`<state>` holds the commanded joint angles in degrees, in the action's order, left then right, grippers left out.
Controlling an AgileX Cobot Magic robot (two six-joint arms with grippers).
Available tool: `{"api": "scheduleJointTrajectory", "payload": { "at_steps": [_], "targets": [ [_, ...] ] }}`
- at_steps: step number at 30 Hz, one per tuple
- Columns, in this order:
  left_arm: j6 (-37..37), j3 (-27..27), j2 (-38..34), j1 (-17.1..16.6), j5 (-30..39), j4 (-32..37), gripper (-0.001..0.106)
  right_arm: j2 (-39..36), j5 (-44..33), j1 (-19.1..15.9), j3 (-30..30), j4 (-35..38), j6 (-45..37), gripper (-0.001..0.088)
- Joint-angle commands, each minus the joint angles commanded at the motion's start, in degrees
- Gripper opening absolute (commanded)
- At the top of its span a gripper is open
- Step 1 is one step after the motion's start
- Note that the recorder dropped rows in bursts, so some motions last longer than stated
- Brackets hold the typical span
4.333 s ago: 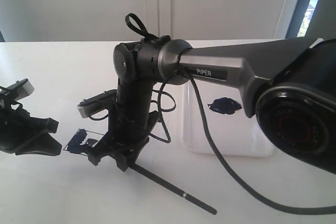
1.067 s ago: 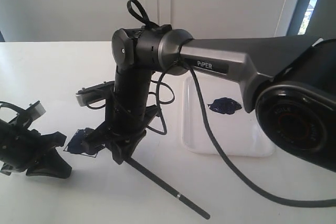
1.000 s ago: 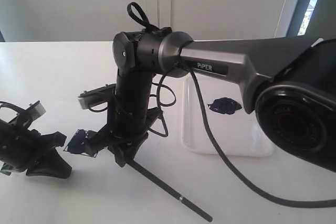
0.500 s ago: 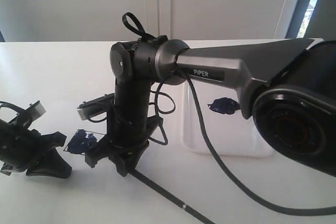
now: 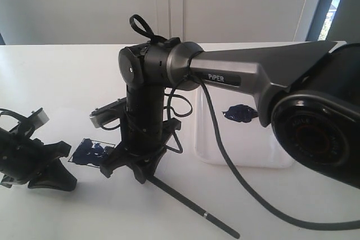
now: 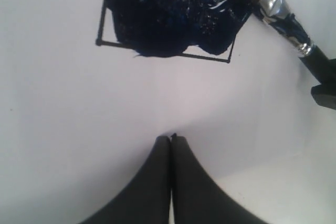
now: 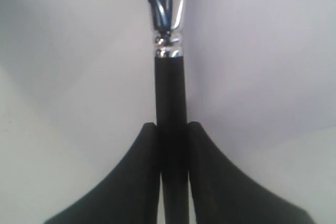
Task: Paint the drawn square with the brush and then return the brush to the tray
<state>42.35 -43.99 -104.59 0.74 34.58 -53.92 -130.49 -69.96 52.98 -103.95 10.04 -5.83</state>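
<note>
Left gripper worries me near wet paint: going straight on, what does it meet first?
Likely the drawn square: only bare white surface lies between it and the left gripper. The brush sits aside. Height is unclear.

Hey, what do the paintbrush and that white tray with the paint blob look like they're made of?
The long black-handled paintbrush: matte handle, painted wood or plastic, can't tell; its silver ferrule glints like polished metal. The white rectangular tray: likely plastic, judging by its smooth moulded look, rounded corners and low rim.
</note>
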Motion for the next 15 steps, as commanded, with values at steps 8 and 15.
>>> {"api": "scheduleJointTrajectory", "payload": {
  "at_steps": [8, 15],
  "targets": [
    [0.0, 0.0, 0.0, 0.0, -0.1, 0.0, 0.0, 0.0, 0.3, 0.0, -0.6, -0.4, 0.9, 0.0],
    [0.0, 0.0, 0.0, 0.0, -0.1, 0.0, 0.0, 0.0, 1.4, 0.0, -2.8, -0.6, 1.0, 0.0]
  ]
}}
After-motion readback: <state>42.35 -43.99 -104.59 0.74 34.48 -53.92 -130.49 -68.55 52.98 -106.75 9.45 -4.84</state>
